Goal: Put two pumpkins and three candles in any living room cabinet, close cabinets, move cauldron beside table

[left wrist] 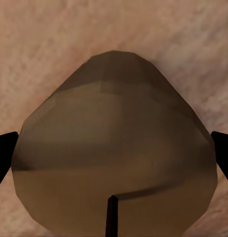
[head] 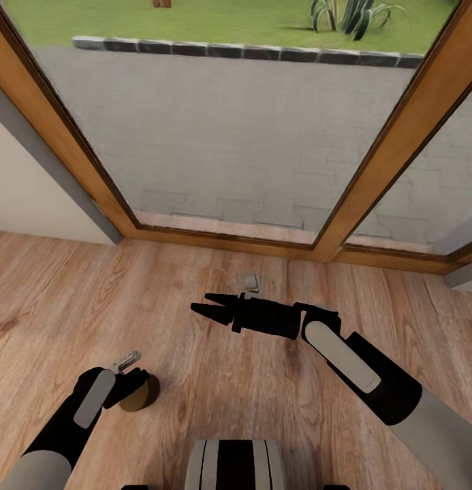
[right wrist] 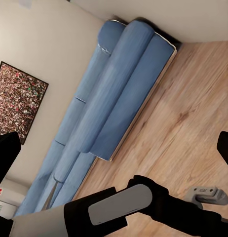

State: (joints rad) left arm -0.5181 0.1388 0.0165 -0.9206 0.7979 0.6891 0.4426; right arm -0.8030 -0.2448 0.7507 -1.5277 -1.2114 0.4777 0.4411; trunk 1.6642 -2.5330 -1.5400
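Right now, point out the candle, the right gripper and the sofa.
candle (left wrist: pixel 114 148): left wrist view, on its tan side, between the left gripper's fingers.
right gripper (head: pixel 207 303): head view, midway between its two black fingertips, above the wood floor.
sofa (right wrist: pixel 114 94): right wrist view, on the blue back cushion.

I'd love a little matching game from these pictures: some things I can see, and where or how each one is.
Things:
1. short beige-tan candle
2. long blue sofa
3. right gripper
4. spiky green plant

Descriptions:
A. outside on the grass
B. open, holding nothing, above the wooden floor
C. against the wall near a speckled picture
D. between the left gripper's fingers

Pairs: 1-D, 2-C, 3-B, 4-A
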